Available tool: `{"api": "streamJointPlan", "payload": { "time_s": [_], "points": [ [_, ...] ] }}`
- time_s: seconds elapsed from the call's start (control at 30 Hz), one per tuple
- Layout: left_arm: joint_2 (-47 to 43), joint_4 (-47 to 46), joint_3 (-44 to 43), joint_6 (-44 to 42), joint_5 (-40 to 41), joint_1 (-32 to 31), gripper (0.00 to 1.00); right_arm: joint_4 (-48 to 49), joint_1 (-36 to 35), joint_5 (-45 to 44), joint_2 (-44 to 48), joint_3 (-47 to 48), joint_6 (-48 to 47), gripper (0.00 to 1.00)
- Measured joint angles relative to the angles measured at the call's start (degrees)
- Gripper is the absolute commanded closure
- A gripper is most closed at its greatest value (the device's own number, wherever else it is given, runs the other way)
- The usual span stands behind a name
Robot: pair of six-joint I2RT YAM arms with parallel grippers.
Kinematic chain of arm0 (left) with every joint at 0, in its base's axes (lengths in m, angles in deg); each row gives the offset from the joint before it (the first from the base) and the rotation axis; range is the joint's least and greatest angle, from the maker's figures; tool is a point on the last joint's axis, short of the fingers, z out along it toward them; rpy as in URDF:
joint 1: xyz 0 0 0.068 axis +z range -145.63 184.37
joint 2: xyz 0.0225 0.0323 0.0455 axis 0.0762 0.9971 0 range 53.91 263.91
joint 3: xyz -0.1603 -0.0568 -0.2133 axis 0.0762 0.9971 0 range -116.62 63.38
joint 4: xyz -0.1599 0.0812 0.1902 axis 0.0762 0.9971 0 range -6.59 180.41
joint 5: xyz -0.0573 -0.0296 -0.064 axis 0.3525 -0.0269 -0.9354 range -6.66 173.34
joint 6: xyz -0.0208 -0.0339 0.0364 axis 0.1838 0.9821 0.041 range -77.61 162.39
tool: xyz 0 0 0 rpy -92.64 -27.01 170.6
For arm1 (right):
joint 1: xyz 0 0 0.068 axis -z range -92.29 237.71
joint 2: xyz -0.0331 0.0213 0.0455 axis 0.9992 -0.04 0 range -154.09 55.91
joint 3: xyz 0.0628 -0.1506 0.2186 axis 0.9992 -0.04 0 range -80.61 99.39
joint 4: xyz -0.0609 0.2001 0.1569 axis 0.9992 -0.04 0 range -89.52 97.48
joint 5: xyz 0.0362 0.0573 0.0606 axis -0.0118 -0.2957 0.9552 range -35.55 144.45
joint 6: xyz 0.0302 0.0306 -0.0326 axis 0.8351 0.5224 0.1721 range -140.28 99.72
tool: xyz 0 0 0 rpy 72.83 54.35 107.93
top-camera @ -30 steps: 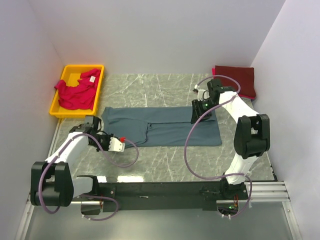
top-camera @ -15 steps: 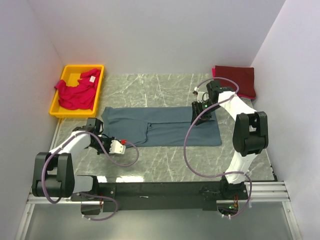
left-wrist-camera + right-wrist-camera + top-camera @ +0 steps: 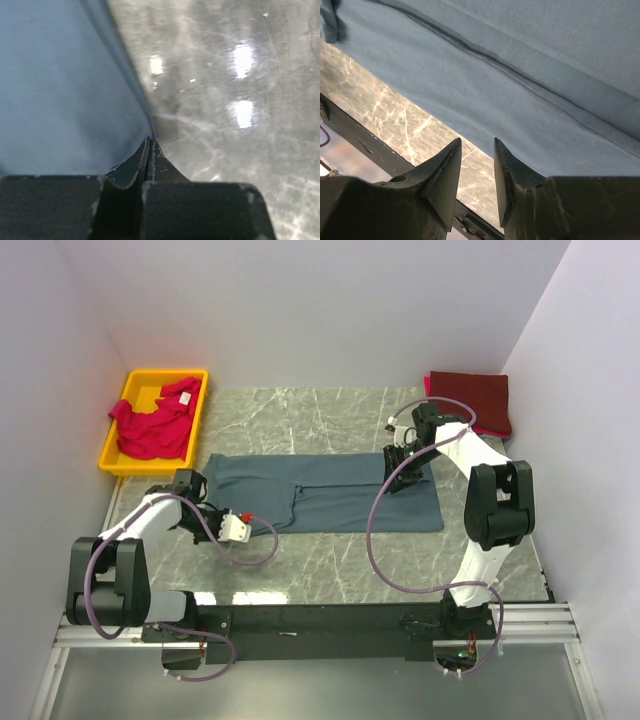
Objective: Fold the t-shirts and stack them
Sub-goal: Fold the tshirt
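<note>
The slate blue-grey t-shirt (image 3: 330,495) lies spread flat across the middle of the table. My left gripper (image 3: 200,508) is low at its near left corner. In the left wrist view the gripper (image 3: 150,142) is shut on the shirt's edge (image 3: 65,90). My right gripper (image 3: 400,477) hovers over the shirt's right part. In the right wrist view it (image 3: 477,145) is open and empty above the cloth (image 3: 520,90). The pinkish-red t-shirt (image 3: 155,422) lies crumpled in the yellow bin. The maroon t-shirt (image 3: 475,400) lies folded at the back right.
The yellow bin (image 3: 112,455) stands at the back left, close to the shirt's left end. White walls close in the left, back and right. Bare marble table (image 3: 340,555) lies between the shirt and the black base rail. Cables loop from both wrists.
My left arm's elbow has swung back and slightly right while its gripper stays at the shirt's near left corner. My right gripper has shifted slightly over the shirt's right part.
</note>
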Motion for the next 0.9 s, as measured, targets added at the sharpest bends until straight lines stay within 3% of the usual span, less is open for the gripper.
{"api": "streamJointPlan", "payload": {
  "time_s": [0.33, 0.7, 0.77, 0.83, 0.87, 0.9],
  "points": [
    [4.7, 3.7, -14.2, 3.4, -3.0, 0.0, 1.0, 0.0, 0.0, 0.7, -0.2, 0.0, 0.0, 0.61],
    [18.6, -5.9, -24.1, 14.3, -5.0, 0.0, 0.99, 0.0, 0.6, 0.6, -0.5, 0.0, -0.4, 0.61],
    [19.8, -8.6, -24.1, 16.6, -5.0, 0.0, 0.88, 0.0, 0.7, 0.6, -0.6, 0.0, -0.5, 0.61],
    [20.4, -10.8, -24.1, 18.7, -4.9, -0.1, 0.73, 0.0, 0.7, 0.6, -0.6, 0.0, -0.7, 0.61],
    [20.6, -12.2, -24.1, 20.1, -4.7, -0.2, 0.6, 0.0, 0.7, 0.6, -0.6, 0.0, -0.7, 0.61],
    [20.6, -13.4, -24.1, 21.3, -4.4, -0.2, 0.55, 0.0, 0.7, 0.6, -0.6, 0.0, -0.9, 0.61]
  ]
}}
